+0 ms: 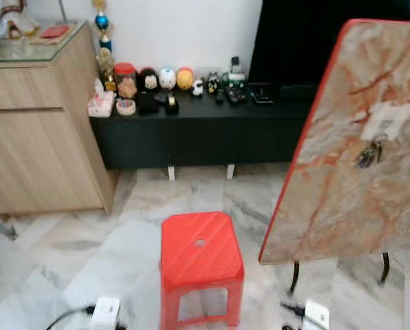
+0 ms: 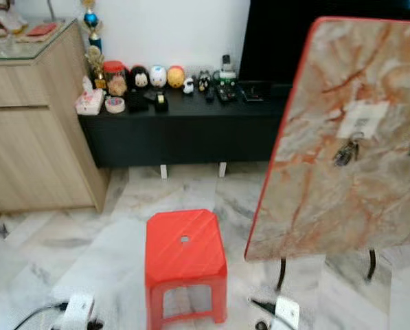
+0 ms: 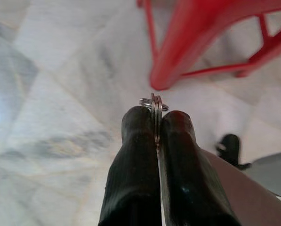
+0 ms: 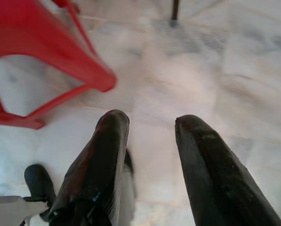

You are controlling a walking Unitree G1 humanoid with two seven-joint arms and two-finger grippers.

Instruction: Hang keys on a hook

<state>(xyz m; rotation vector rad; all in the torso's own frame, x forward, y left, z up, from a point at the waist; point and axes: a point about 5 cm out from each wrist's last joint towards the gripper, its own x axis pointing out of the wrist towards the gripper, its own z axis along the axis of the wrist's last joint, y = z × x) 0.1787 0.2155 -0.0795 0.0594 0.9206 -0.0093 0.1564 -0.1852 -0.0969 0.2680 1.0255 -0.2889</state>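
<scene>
A key ring (image 3: 154,102) is clamped edge-on between the closed fingers of the left gripper (image 3: 155,123), low beside the red stool (image 1: 200,256). The right gripper (image 4: 152,123) hangs spread and empty. The tilted marble board (image 1: 359,144), right of the stool, bears keys (image 1: 371,152) already hung; the ring should be raised level and its free loop presented squarely to a hook there.

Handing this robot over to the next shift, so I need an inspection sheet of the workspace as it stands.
Surface: marble floor, red stool standing on it.
Job's things: key ring pinched in left claw; tilted marble board with a key bunch already hanging below a white label.
Clutter: figurines and jars on black low cabinet.
Grippers: left claw shut on key ring; right claw open, empty, above floor.
Cables: dark cable at white gripper housing near stool.
Surroundings: wooden cabinet, white wall.
</scene>
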